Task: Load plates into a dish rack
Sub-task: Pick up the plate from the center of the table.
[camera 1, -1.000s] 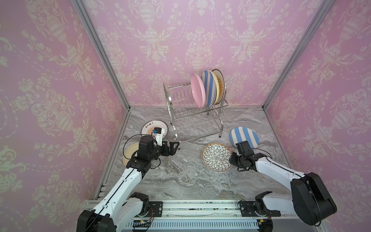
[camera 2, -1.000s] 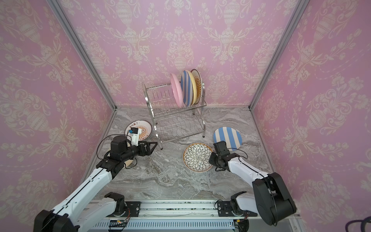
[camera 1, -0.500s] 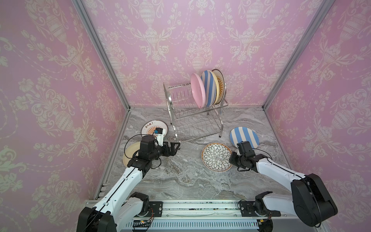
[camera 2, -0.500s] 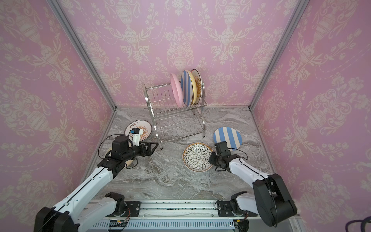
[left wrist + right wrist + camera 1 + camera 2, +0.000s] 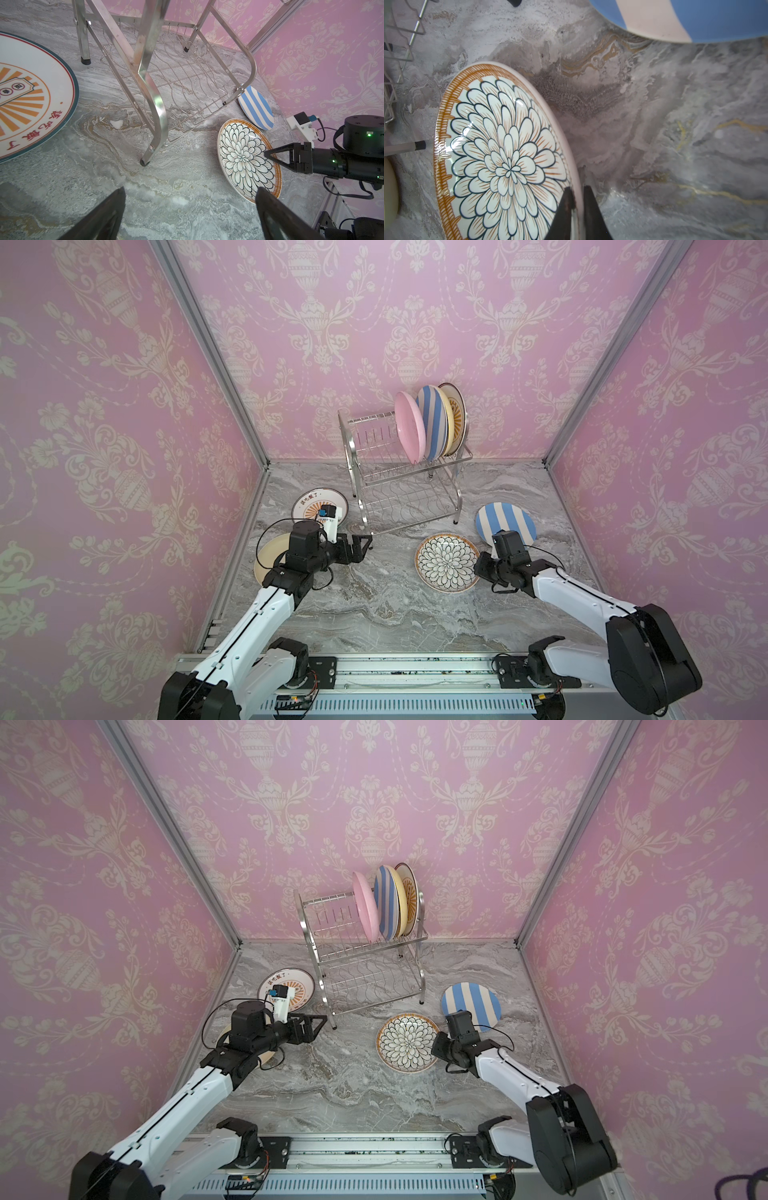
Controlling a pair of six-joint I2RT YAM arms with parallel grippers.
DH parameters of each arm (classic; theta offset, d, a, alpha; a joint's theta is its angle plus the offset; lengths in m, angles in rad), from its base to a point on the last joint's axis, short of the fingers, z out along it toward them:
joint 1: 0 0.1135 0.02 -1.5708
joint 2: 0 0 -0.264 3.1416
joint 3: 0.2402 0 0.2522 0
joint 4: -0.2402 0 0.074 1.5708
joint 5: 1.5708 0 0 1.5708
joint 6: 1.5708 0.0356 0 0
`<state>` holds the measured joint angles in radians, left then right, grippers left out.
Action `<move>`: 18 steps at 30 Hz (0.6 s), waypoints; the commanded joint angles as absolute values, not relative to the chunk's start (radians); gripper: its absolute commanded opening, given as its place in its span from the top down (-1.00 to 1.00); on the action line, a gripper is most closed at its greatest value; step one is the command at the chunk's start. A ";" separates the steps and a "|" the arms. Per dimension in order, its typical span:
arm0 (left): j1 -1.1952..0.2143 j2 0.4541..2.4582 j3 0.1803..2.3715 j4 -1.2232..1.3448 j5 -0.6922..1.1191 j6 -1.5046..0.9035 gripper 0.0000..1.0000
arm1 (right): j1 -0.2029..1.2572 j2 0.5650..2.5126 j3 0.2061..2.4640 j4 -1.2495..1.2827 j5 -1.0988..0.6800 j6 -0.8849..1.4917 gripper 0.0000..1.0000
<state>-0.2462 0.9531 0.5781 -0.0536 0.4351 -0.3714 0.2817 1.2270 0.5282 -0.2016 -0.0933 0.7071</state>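
The chrome dish rack (image 5: 409,489) (image 5: 365,973) stands at the back with a pink plate (image 5: 409,433), a blue-striped plate (image 5: 432,423) and an orange sunburst plate (image 5: 456,416) upright in its upper shelf. The black-petal plate (image 5: 446,562) (image 5: 500,158) lies on the marble in front of it. My right gripper (image 5: 577,191) (image 5: 478,568) is shut on this plate's near rim, one finger above and one below. My left gripper (image 5: 190,199) (image 5: 368,547) stands open over bare marble by the rack's front left leg, holding nothing.
A second blue-striped plate (image 5: 505,522) lies right of the rack, close behind my right wrist. An orange sunburst plate (image 5: 318,506) lies at the left wall, and a cream plate (image 5: 270,556) sits partly under my left arm. Pink walls enclose the table.
My right gripper has crept left onto the black-petal plate's rim and its jaws have closed on it. The left arm has barely moved.
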 commanded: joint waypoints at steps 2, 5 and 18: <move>-0.253 0.925 0.599 -0.079 0.413 -0.342 -0.99 | 0.272 1.164 0.568 -0.383 -0.001 0.647 1.00; -0.254 0.925 0.602 -0.075 0.418 -0.344 -0.99 | 0.272 1.123 0.610 -0.487 0.042 0.605 1.00; -0.252 0.954 0.689 -0.023 0.387 -0.313 -0.99 | 0.392 1.014 0.949 -0.800 0.148 0.457 1.00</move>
<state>-0.2462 0.9417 0.6235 -0.0505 0.4225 -0.3546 0.3225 1.0546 0.8009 -0.7444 0.1154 0.5037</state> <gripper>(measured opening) 0.993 0.091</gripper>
